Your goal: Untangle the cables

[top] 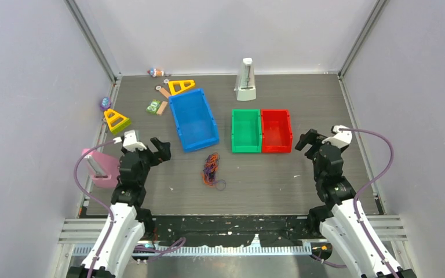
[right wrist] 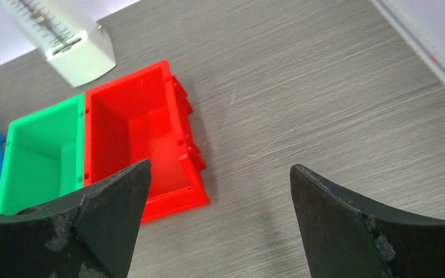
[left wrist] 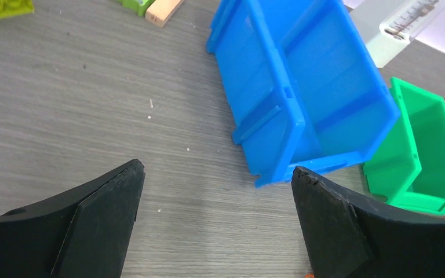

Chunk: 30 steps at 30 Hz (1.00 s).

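A small tangle of thin orange, purple and black cables (top: 211, 170) lies on the grey table, just in front of the blue bin (top: 193, 119). My left gripper (top: 161, 150) is open and empty, up and to the left of the tangle. In the left wrist view the left gripper (left wrist: 217, 174) has wide jaws over bare table, with only an orange speck of cable (left wrist: 307, 276) at the bottom edge. My right gripper (top: 308, 141) is open and empty, to the right of the red bin (top: 276, 130). In the right wrist view the right gripper (right wrist: 220, 171) holds nothing.
A green bin (top: 246, 130) stands against the red bin. A white metronome (top: 245, 80) is at the back. Yellow triangle pieces (top: 116, 120), a green block (top: 153, 106) and small toys lie at the back left. A pink object (top: 101, 167) sits by the left arm.
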Motion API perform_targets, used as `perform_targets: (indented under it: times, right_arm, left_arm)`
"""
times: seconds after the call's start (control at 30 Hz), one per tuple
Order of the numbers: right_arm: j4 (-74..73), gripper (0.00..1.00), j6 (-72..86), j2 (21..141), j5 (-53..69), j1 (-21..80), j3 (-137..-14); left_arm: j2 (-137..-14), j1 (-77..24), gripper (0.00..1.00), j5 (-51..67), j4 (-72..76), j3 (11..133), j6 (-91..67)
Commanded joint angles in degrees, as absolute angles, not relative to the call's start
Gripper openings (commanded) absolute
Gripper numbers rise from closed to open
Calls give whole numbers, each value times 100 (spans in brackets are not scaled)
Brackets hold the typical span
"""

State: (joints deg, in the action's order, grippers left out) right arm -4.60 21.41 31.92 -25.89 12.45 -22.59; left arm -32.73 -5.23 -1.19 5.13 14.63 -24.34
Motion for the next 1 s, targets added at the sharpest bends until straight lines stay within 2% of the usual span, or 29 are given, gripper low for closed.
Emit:
perform_targets:
  times: [0.0,0.13,0.3,0.47,0.73,0.83,0.97]
  right_arm:
    - [-469,95,2160,3262,-1571,1240,-2436]
    - [-435,95,1971,3827,-884,1293,-2618]
    - [-413,95,1822,4294,-654,1794,-2846]
    - [-337,95,1746,4446,-241,2040,-2890]
    - [-49,96,1764,4427,588,2136,-2634]
    - [307,96,1817,4446,750,2215,-2496]
    - [563,98,1838,4579,893,2331,-2352]
  left_arm:
    - [-3383,-519,99,-371,919,1241,-3405]
    - [-3470,-641,99,1017,1892,1044,-2988]
    - [-3941,-2137,99,161,895,1656,-2405]
    - [-4262,-2926,91,362,782,1625,-2098]
    - [-5847,-3503,79,771,791,2292,-1918]
    - [-6346,-3625,69,863,744,2546,-1878]
    - [-6874,-3697,64,848,547,2834,-1880]
